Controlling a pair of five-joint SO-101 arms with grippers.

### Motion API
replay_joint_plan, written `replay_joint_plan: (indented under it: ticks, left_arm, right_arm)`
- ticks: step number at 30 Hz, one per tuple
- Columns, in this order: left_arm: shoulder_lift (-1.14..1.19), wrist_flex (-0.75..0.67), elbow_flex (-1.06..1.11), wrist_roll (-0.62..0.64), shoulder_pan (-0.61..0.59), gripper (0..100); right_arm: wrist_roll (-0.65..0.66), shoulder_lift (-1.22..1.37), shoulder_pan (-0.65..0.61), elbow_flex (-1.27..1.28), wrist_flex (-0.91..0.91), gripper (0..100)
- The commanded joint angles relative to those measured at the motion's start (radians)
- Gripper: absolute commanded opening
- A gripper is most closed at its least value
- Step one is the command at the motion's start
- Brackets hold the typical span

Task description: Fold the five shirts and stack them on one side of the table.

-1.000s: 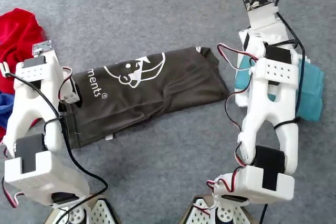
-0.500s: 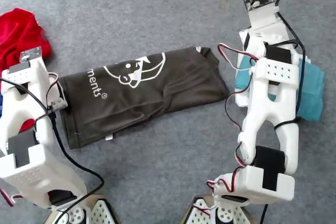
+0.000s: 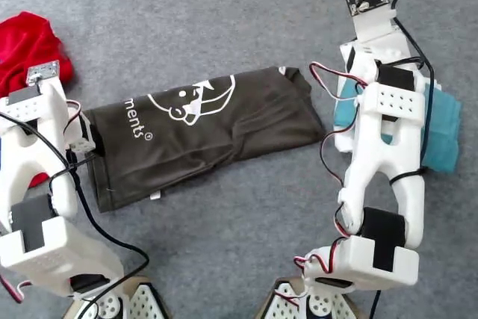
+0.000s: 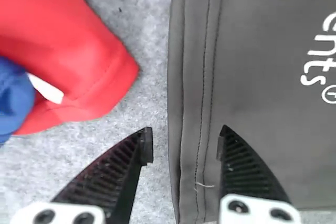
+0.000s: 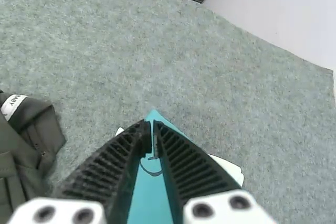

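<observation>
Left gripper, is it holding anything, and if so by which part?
Nothing. The left gripper is open, its jaws astride the hemmed edge of the dark shirt, not closed on it.

Parted jaws astride the hem of the dark shirt, red shirt beside, perhaps blue cloth beyond.

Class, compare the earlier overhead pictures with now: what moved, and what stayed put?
The left arm shifted a little toward the red shirt, then edged slightly back; its fingers stand open astride the hem. Dark shirt, teal shirt and right arm stayed put.
</observation>
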Motion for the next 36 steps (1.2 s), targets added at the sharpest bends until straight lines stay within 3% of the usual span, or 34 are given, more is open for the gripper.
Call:
replay_joint_plan:
  ticks: [1,7,15,22,29,36]
  left_arm:
    - [-0.017,-0.052,0.028,-0.012,0.013,22]
    - [0.087,-0.175,0.097,-0.006,0.013,22]
    - [0.114,-0.146,0.062,-0.005,0.015,22]
    - [0.212,-0.157,0.008,0.146,0.012,6]
    - [0.342,-0.054,-0.166,0.146,0.016,3]
    - [0.276,0.141,-0.387,0.069,0.015,3]
  right_arm:
    - [0.008,-0.047,0.002,-0.053,0.0,2.1]
    - [0.008,-0.047,0.002,-0.053,0.0,2.1]
    - [0.008,-0.047,0.002,-0.053,0.0,2.1]
    - [0.008,-0.048,0.005,-0.053,0.0,2.1]
    - [0.005,-0.058,0.005,-0.07,0.034,2.1]
    - [0.002,-0.058,0.072,-0.173,0.126,2.1]
